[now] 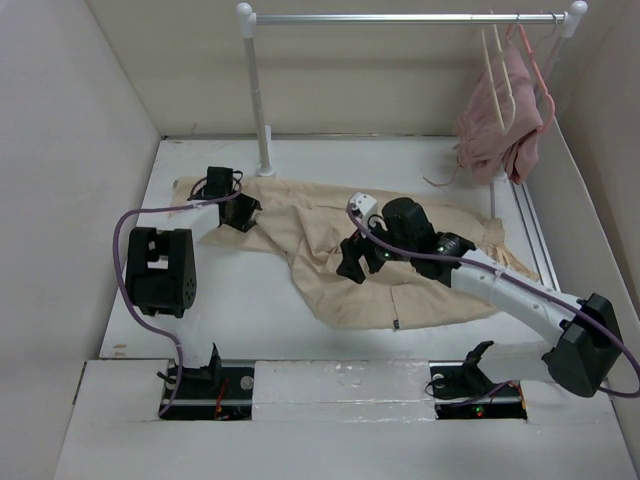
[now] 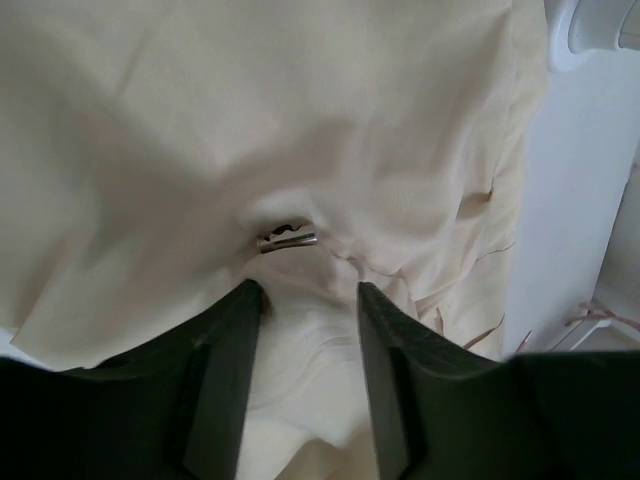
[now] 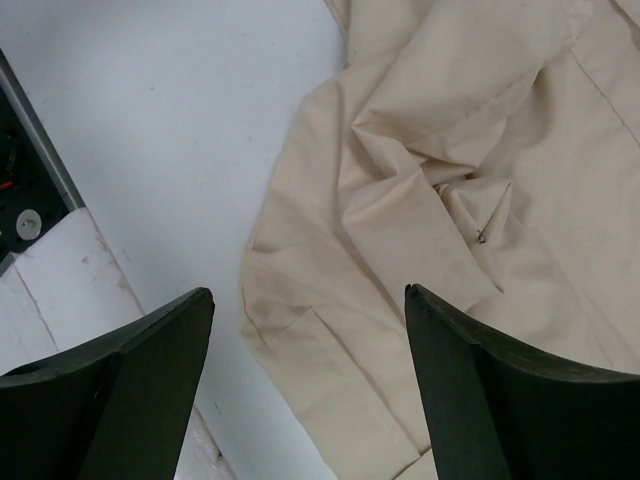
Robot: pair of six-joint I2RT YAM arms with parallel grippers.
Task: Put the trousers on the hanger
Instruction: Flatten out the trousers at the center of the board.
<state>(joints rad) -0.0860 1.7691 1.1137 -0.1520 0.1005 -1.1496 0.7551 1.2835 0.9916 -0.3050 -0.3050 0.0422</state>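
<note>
The beige trousers (image 1: 330,295) lie spread and crumpled across the middle of the white table. My left gripper (image 1: 240,212) rests on their left end. In the left wrist view its fingers (image 2: 235,340) stand apart with a soft fold of pale cloth (image 2: 300,350) between them, just below a small metal clasp (image 2: 287,239). My right gripper (image 1: 352,262) hovers over the trousers' (image 3: 480,150) middle, open wide, with nothing between its fingers (image 3: 450,370). The cream hanger (image 1: 497,70) hangs from the rail at the back right, away from both grippers.
A white rail (image 1: 400,18) on a post (image 1: 260,100) spans the back. A pink garment (image 1: 495,125) on a thin pink hanger hangs beside the cream one. Side walls close in left and right. Bare table (image 3: 150,150) lies left of the trousers' edge.
</note>
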